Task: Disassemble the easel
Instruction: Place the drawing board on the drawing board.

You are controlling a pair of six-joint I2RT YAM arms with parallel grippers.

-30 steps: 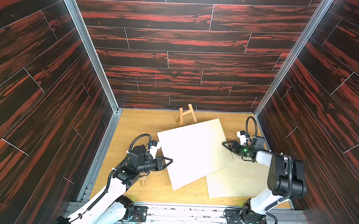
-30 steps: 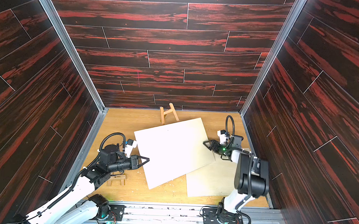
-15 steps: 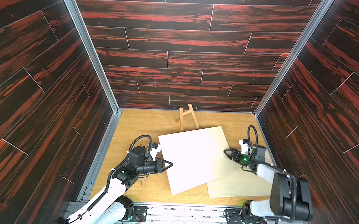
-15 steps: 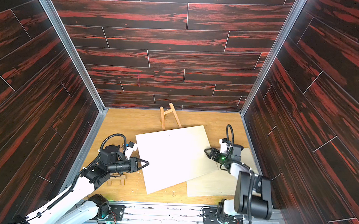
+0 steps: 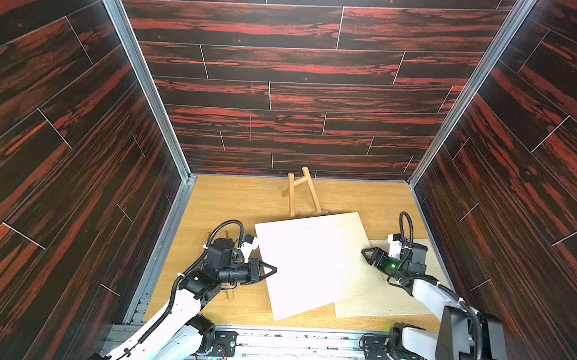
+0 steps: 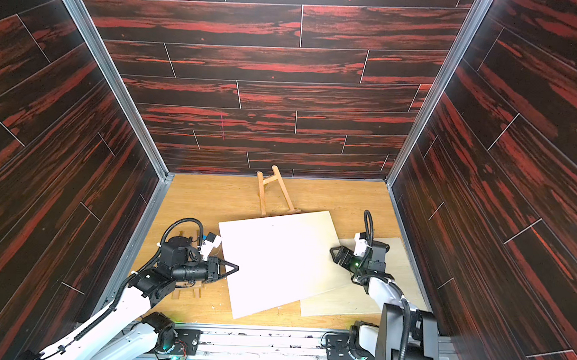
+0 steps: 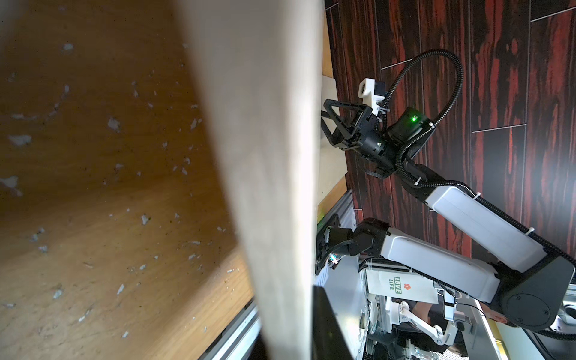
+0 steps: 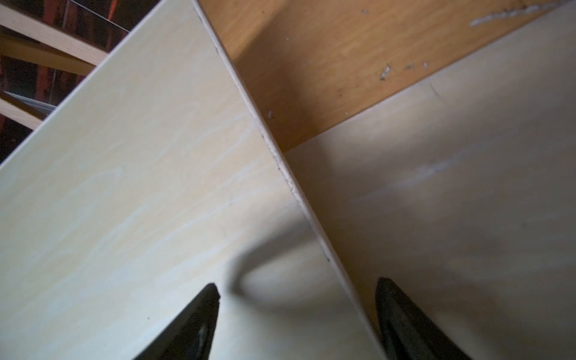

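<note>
We see three walls [image 5: 300, 97] of dark planks streaked with red, joined at the back corners by pale metal posts [image 5: 144, 81]. Below them lies a brightly lit, light oak-toned bench [image 5: 239, 198], flecked with pale chips [image 7: 113, 123]. A grey metal rail [image 5: 290, 334] runs along its near edge.

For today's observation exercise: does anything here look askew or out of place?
The large pale rectangular board sits skewed, one side overlapping the flat plywood sheet, its edge pinched by the left gripper. Pale flecks litter the wooden tabletop.
</note>
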